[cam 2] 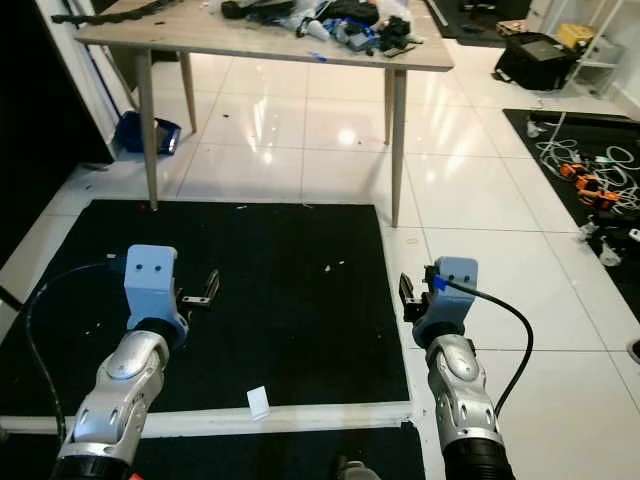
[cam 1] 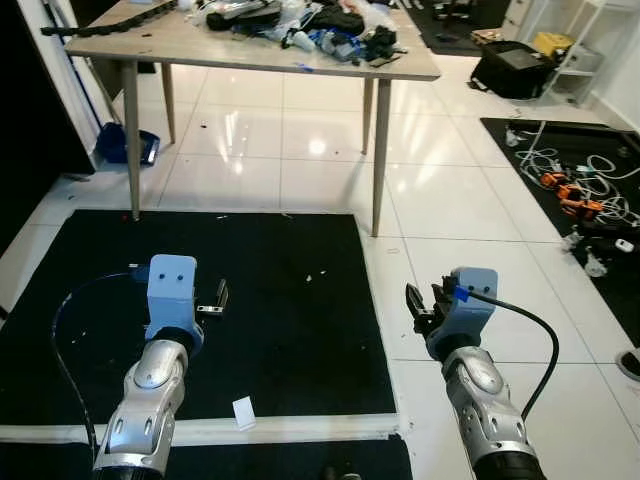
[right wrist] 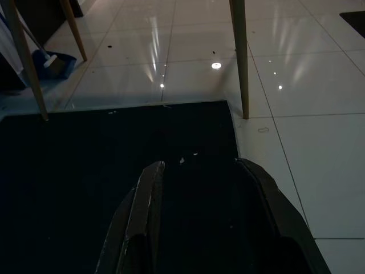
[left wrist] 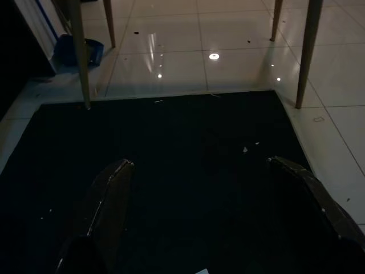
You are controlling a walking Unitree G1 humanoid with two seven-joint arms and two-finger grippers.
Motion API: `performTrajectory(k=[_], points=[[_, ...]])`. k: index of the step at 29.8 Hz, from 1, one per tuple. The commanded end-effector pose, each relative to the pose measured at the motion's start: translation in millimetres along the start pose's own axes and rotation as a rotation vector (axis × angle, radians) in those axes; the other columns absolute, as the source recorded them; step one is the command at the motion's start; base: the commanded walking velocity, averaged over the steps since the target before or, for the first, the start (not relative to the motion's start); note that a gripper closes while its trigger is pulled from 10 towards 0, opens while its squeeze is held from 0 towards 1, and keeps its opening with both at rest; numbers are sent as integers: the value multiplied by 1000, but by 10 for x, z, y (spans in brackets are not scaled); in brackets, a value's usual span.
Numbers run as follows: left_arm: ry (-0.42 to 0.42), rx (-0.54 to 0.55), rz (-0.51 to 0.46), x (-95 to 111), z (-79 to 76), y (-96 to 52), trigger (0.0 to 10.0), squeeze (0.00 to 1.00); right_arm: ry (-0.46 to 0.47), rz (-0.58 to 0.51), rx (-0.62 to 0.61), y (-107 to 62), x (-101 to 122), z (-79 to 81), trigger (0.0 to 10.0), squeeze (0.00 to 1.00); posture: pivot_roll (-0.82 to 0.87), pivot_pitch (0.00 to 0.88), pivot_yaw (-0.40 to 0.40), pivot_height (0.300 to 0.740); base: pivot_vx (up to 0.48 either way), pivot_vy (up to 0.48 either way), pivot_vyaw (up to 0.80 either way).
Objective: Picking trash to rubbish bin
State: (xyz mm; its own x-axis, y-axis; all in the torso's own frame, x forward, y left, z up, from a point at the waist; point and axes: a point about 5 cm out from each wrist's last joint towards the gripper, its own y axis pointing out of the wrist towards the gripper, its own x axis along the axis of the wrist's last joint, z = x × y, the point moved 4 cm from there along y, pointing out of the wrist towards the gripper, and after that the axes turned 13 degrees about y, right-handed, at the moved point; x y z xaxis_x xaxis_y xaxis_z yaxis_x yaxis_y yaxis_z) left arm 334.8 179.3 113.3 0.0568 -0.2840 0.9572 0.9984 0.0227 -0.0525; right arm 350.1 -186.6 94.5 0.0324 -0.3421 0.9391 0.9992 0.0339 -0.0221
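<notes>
A small white scrap of paper (cam 1: 243,411) lies near the front edge of the black floor mat (cam 1: 290,300). A few tiny pale specks (cam 1: 309,276) dot the mat farther in. My left gripper (cam 1: 218,298) hovers over the mat's left half, open, with its fingers (left wrist: 111,194) spread wide and nothing between them. My right gripper (cam 1: 424,298) hangs by the mat's right edge over the white tiles, open and empty, its fingers (right wrist: 142,205) pointing along the mat's edge. The scrap sits between the two arms, closer to me than both grippers.
A wooden table (cam 1: 250,50) piled with clutter stands just beyond the mat, its legs (cam 1: 380,150) at the mat's far corners. A blue dustpan (cam 1: 125,143) rests at the far left. Cables and tools (cam 1: 570,185) cover another dark mat on the right. A black bag (cam 1: 512,68) sits far right.
</notes>
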Motion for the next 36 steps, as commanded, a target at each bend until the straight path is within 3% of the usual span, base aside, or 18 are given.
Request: performTrajectory(k=[1, 36], points=[[5, -15, -2, -17, -31, -11, 10000, 0, 1, -3, 3, -16, -8, 2, 10000, 0, 15, 158, -12, 740, 0, 0, 0], [-9, -22, -31, 27, -53, -22, 10000, 0, -10, -19, 10, -30, 16, 2, 10000, 0, 11, 156, -22, 740, 303, 0, 0]])
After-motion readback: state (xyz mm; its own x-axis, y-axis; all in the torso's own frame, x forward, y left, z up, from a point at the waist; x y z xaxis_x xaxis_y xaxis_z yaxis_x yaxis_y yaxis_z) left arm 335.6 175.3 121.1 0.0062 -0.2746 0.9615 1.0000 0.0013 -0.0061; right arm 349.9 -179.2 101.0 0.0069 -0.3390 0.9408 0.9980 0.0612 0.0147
